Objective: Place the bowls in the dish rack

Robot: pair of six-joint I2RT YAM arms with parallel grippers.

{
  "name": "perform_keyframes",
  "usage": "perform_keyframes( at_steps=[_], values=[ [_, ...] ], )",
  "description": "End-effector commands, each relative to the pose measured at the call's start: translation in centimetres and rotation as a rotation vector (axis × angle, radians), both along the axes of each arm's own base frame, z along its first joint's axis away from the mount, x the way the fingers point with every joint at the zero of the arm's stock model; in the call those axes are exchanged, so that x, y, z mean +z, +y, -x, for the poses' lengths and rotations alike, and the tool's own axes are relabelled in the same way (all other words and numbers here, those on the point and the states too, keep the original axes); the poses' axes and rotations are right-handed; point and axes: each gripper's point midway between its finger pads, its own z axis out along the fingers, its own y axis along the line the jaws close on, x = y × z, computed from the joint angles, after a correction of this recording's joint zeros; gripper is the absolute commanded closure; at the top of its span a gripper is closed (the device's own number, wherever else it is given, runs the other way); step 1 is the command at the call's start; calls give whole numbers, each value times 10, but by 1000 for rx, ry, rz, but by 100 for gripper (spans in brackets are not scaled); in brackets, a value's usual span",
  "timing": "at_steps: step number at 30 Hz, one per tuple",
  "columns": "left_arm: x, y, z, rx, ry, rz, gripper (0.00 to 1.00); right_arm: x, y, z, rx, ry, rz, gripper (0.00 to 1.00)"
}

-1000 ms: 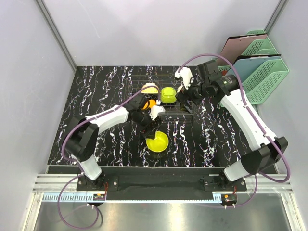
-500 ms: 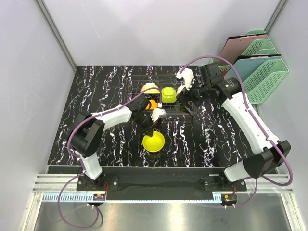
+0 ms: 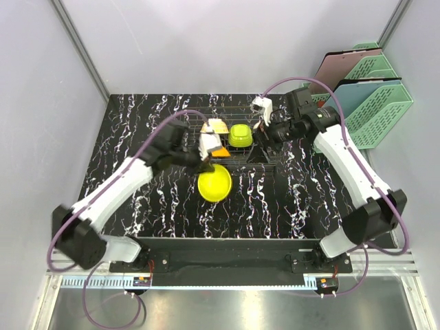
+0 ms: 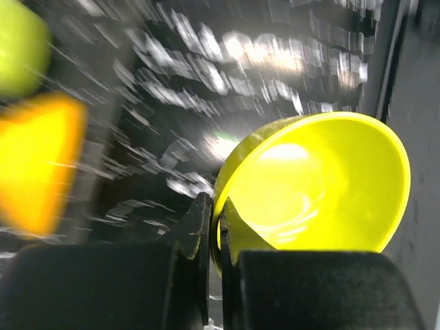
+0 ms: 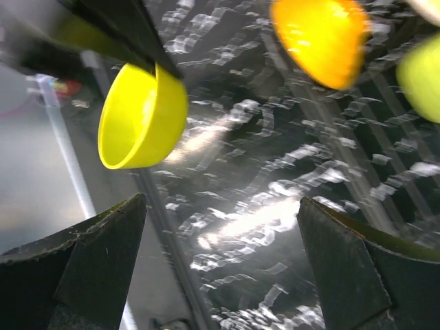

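My left gripper [image 3: 207, 165] is shut on the rim of the yellow bowl [image 3: 214, 183], which tilts just in front of the dish rack [image 3: 256, 124]. In the left wrist view both fingers [image 4: 199, 227] pinch the yellow bowl's [image 4: 323, 185] thin wall. The lime green bowl [image 3: 240, 135], a cream bowl [image 3: 216, 126] and an orange bowl [image 3: 220, 152] sit in the rack. My right gripper [image 3: 260, 146] hangs open over the rack's right part, holding nothing. Its wrist view shows the yellow bowl [image 5: 141, 117], orange bowl [image 5: 320, 38] and lime green bowl [image 5: 423, 75] beyond its spread fingers [image 5: 89, 261].
Green mesh file trays [image 3: 378, 103] and a flat pink board [image 3: 340, 69] stand at the back right beside the table. Grey walls close in the left, back and right sides. The black marbled tabletop [image 3: 137, 137] lies under everything.
My left gripper has shut on the yellow bowl's rim and carried it up. The left arm swung outward. The right gripper stayed open.
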Motion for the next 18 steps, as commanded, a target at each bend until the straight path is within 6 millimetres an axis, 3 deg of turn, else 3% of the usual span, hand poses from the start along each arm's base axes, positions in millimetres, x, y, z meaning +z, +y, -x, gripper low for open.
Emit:
perform_keyframes(
  at_steps=[1,6,12,18],
  values=[
    [80,2,-10,24,-224,204,100,17,34,14,100,206,-211,0],
    [96,10,-13,75,-256,200,100,21,54,15,152,429,-336,0],
    [96,18,-17,128,-283,174,100,40,65,19,227,647,-474,0],
    [100,23,-30,188,-315,153,100,26,69,17,236,745,-496,0]
  ],
)
